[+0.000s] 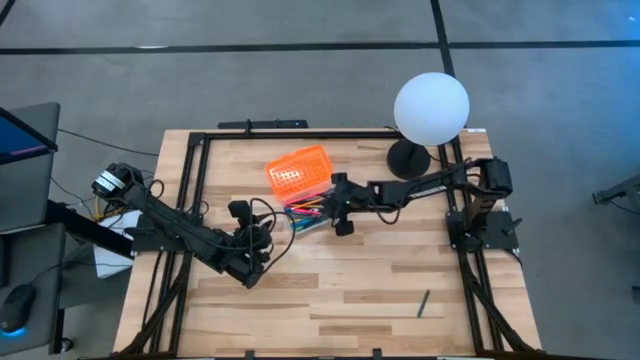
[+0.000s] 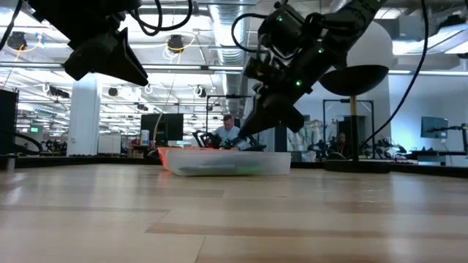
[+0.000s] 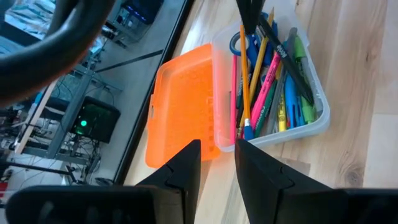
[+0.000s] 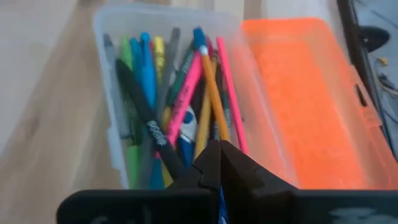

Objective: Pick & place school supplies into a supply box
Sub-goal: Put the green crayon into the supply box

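The supply box is a clear case with its orange ribbed lid laid open on the far side. It rests flat on the table and holds several pens, pencils and markers plus blue-handled scissors. A black marker lies slantwise on top of them. My right gripper is shut and stands just over the box's right end, as the left wrist view shows. My left gripper is open and raised above the table left of the box. My right gripper points its shut fingertips down into the box's right end, beside the black marker's end. Whether they touch the marker or the other supplies, I cannot tell.
A single dark pen lies on the table toward the near right. The white globe lamp stands on its black base at the far right, close to my right arm. Black frame rails edge the table. People sit in the room behind.
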Available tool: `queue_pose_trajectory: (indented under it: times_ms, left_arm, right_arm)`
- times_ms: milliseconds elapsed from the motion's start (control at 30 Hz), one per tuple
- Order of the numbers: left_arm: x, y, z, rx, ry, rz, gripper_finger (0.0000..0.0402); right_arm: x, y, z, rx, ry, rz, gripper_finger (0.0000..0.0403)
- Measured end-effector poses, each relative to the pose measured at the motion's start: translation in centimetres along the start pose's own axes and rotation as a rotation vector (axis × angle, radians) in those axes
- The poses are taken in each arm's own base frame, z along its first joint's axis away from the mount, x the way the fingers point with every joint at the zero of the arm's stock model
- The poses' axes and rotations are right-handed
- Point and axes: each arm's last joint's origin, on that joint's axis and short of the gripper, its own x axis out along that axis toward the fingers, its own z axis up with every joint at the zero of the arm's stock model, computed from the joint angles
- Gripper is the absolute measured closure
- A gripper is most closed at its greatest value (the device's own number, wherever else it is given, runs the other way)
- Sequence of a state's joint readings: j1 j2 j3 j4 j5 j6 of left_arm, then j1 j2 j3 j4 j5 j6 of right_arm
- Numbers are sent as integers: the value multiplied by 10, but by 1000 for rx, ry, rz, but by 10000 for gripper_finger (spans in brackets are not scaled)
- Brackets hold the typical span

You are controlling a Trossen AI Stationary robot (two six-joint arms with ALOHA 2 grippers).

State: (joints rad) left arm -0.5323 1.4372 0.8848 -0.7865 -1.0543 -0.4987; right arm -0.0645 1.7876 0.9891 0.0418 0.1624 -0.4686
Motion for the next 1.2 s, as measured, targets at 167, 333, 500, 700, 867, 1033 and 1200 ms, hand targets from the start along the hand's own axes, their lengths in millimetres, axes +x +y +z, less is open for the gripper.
queue_pose_trajectory:
  times_ms: [167,333,500,700,867,1033,1200]
  left_arm:
    - [0,0,-1,1,4,4,308]
    - [0,0,-1,-1,5,3,308]
    - [0,0,-1,-8,6,1,308]
    - [0,0,-1,-7,5,4,308]
    - [1,1,0,5,2,17,308]
    - [5,4,1,25,-9,67,308]
    - [10,8,3,30,-4,94,308]
  right_arm:
    - [-3,-2,2,-6,50,-26,402]
    - [-28,1,10,-12,77,9,402]
    - [-65,17,8,28,204,104,402]
    - [-106,62,-3,120,365,292,403]
    - [-128,106,-8,173,469,347,403]
    - [-146,146,-9,221,472,374,403]
    - [-165,175,-11,300,474,385,403]
